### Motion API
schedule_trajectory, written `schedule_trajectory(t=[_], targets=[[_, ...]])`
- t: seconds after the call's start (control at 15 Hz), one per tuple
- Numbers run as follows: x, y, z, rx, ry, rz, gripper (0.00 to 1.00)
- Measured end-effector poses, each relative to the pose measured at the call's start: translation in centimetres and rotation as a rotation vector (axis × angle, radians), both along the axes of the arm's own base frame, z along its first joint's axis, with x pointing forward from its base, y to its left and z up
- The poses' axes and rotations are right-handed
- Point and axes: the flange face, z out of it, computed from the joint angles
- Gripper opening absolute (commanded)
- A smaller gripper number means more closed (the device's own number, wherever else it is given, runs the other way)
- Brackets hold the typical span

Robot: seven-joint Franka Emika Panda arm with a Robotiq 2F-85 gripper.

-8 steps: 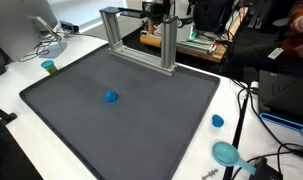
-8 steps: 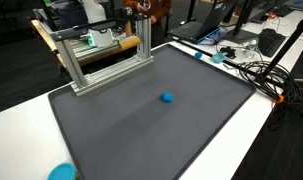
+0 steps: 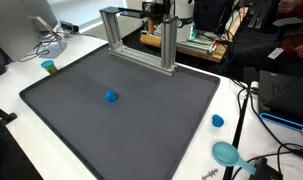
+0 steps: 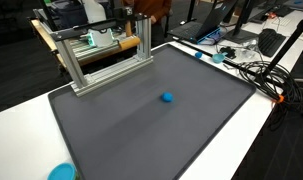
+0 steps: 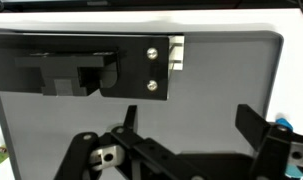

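Observation:
My gripper (image 5: 191, 130) is open and empty; its two dark fingers stand wide apart over the grey mat (image 5: 211, 85). It hangs high above the aluminium frame (image 3: 141, 35) at the back of the mat. The frame shows dark in the wrist view (image 5: 81, 65), just ahead of the fingers. A small blue object (image 3: 111, 97) lies alone near the middle of the mat (image 3: 141, 130), far from the gripper; it also shows in an exterior view (image 4: 167, 98).
On the white table around the mat are a green cup (image 3: 49, 67), a small blue cap (image 3: 217, 121) and a teal round object (image 3: 227, 153). Cables (image 4: 256, 70) lie along one side. My base and its wooden stand are behind the frame.

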Motion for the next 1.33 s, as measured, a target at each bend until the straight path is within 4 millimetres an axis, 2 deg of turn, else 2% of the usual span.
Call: schedule_trajectory(t=[0.13, 0.27, 0.53, 0.73, 0.87, 1.2, 1.33], targets=[[-0.4, -1.3, 2.5, 0.029, -0.058, 0.02, 1.0], [-0.7, -4.0, 4.5, 0.073, -0.117, 0.019, 1.0], [-0.9, -11.0, 5.4, 0.175, -0.198, -0.056, 1.0], [-1.6, -15.0, 4.3, 0.215, -0.198, -0.092, 1.0], [-2.4, -16.2, 2.9, 0.22, -0.175, -0.098, 1.0], [-4.1, -16.1, -1.7, 0.185, -0.083, -0.107, 1.0], [-4.4, -15.7, -2.5, 0.164, -0.066, -0.107, 1.0]])
